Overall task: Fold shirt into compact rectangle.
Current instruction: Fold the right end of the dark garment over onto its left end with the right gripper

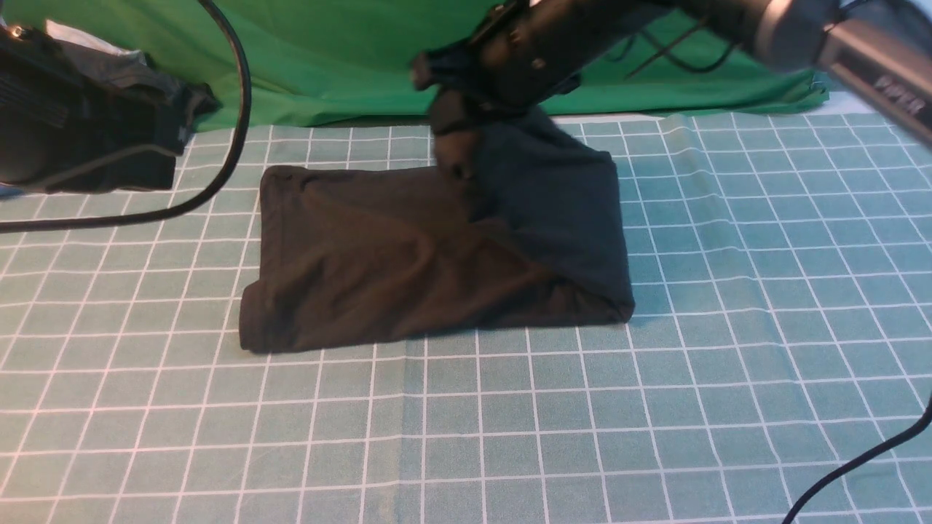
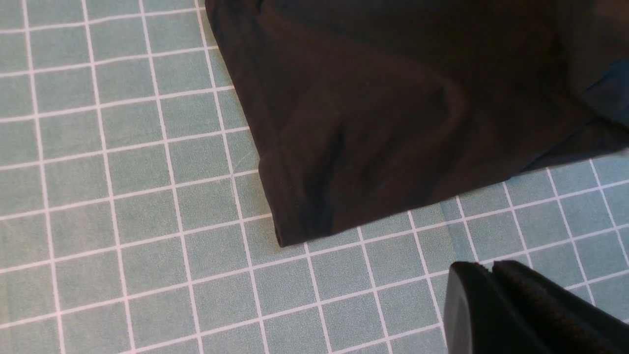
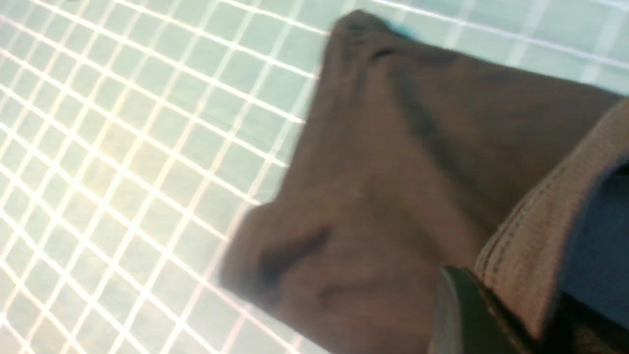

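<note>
The black shirt point(image 1: 378, 255) lies folded into a rough rectangle on the checked cloth, its near left corner point(image 2: 290, 231) flat. My right gripper point(image 1: 453, 145) reaches in from the upper right and is shut on the shirt's far edge. It holds the right part up as a slanting flap point(image 1: 561, 211). In the right wrist view a stitched hem point(image 3: 535, 246) runs between the fingers of the right gripper point(image 3: 511, 314). My left gripper point(image 2: 491, 268) is shut and empty, hovering over the cloth just off that near left corner. Print and neck label are hidden.
The teal checked cloth point(image 1: 655, 407) covers the table, and a green backdrop point(image 1: 349, 58) hangs behind. The left arm's housing point(image 1: 65, 124) and its cable point(image 1: 233, 145) sit at the far left, with a grey cloth heap point(image 1: 138, 73) behind. Another cable point(image 1: 866, 458) crosses the near right corner.
</note>
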